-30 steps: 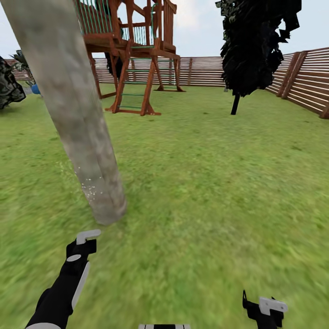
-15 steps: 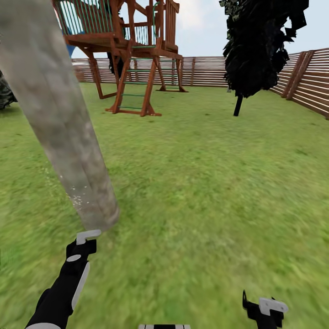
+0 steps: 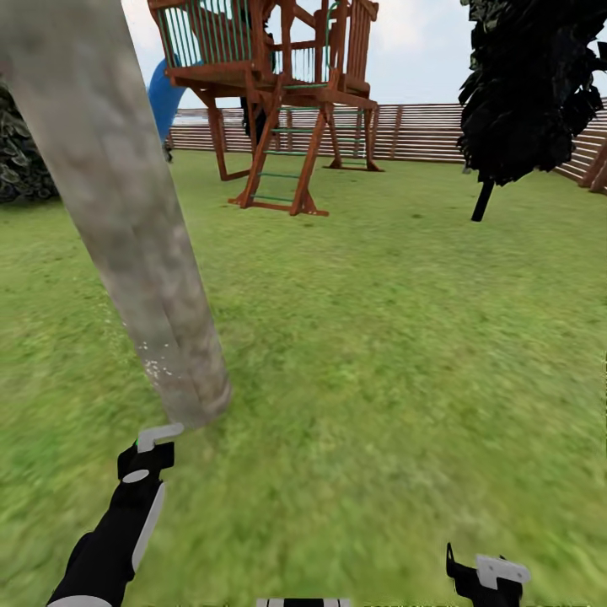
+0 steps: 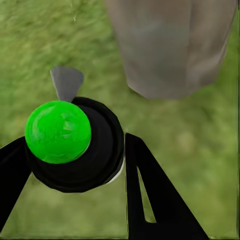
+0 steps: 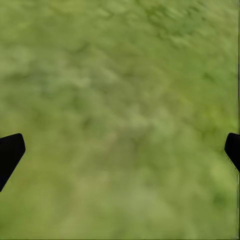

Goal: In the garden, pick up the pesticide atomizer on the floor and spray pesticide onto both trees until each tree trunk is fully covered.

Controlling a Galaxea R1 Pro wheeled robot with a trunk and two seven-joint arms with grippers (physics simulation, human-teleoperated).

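A thick pale grey-brown tree trunk point(image 3: 126, 219) rises from the garden lawn point(image 3: 388, 337) at the left, with white specks low on its bark. Just below its base, my left gripper point(image 3: 145, 462) is shut on the pesticide atomizer point(image 3: 158, 436). In the left wrist view the atomizer point(image 4: 82, 150) is a black body with a green round cap and a grey nozzle pointing up the picture, left of the tree trunk point(image 4: 170, 45), held between my black fingers point(image 4: 150, 200). My right gripper point(image 3: 486, 577) hangs low at the right, open over bare grass, its fingertips point(image 5: 10, 150) far apart.
A red-brown wooden play tower point(image 3: 278, 93) with a ladder stands ahead, with a blue slide point(image 3: 166, 97) behind it. A slim near-black tree point(image 3: 527, 93) is at the right. A brown slat fence point(image 3: 421, 131) closes the far side. A dark bush point(image 3: 21, 160) sits at the left.
The whole view has swung left, so the play tower and the black tree sit further right in frame and the slide has come into view. Both arms keep the same pose.
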